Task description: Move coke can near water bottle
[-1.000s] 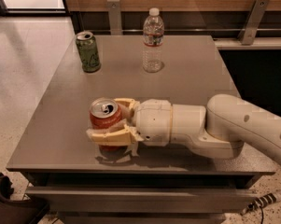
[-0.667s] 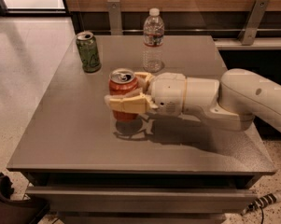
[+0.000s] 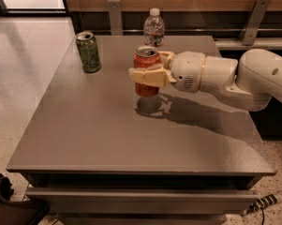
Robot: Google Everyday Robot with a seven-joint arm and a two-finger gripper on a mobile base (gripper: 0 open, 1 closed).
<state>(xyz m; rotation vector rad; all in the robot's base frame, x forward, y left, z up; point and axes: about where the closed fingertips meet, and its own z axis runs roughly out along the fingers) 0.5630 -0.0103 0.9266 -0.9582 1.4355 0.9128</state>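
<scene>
The red coke can with a silver top is held upright a little above the grey table, its shadow below it. My gripper is shut on the can, with cream fingers wrapped across its front; the white arm reaches in from the right. The water bottle, clear with a white cap and a red-and-white label band, stands upright at the table's far edge, just behind and slightly right of the can.
A green can stands upright at the far left of the table. A wood wall panel with metal brackets runs behind the table. Tiled floor lies to the left.
The gripper has carried the coke can from the front middle of the table up and away, toward the water bottle. The bottle and green can have not moved.
</scene>
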